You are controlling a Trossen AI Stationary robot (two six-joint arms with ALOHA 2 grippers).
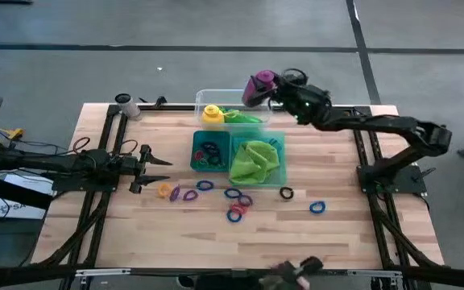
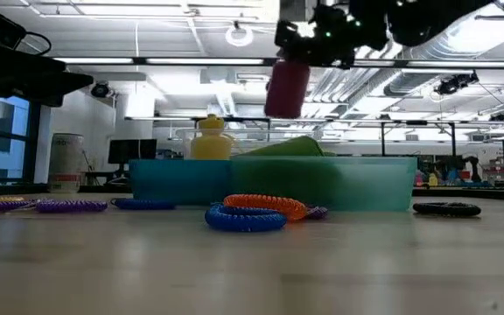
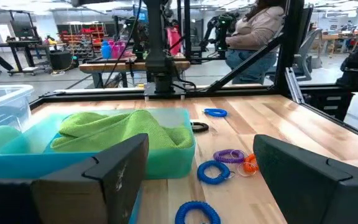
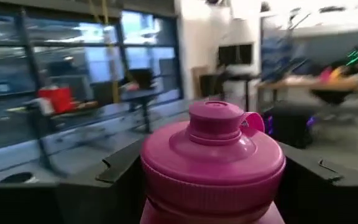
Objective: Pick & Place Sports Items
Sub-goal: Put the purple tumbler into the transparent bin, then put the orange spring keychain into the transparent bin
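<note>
My right gripper (image 1: pixel 272 90) is shut on a small purple bottle (image 1: pixel 256 87), high over the far right corner of the clear tub (image 1: pixel 200 100). A yellow bottle (image 1: pixel 211 114) and a lime-green cloth (image 1: pixel 245 118) are in the tub. The teal tray (image 1: pixel 238 171) holds several rings (image 1: pixel 209 155) in its left part and a green cloth (image 1: pixel 256 159) in its right part. More rings (image 1: pixel 236 211) lie on the table near the tray. My left gripper (image 1: pixel 158 161) is open and empty, left of the tray. My right gripper pinches the purple bottle between its two fingers (image 4: pixel 120 171), on the sides of the body just below the wide cap (image 4: pixel 213 155). The fingers come from the table's right side. The bottle is lifted clear and hangs below the gripper (image 2: pixel 287 87), cap up.
Loose rings lie on the table: orange and purple ones (image 1: pixel 176 192) near my left gripper, a black one (image 1: pixel 287 192) and a blue one (image 1: pixel 317 207) right of the tray. A small white roll (image 1: pixel 125 103) stands at the far left corner. A person shows beyond the table (image 3: pixel 253 31).
</note>
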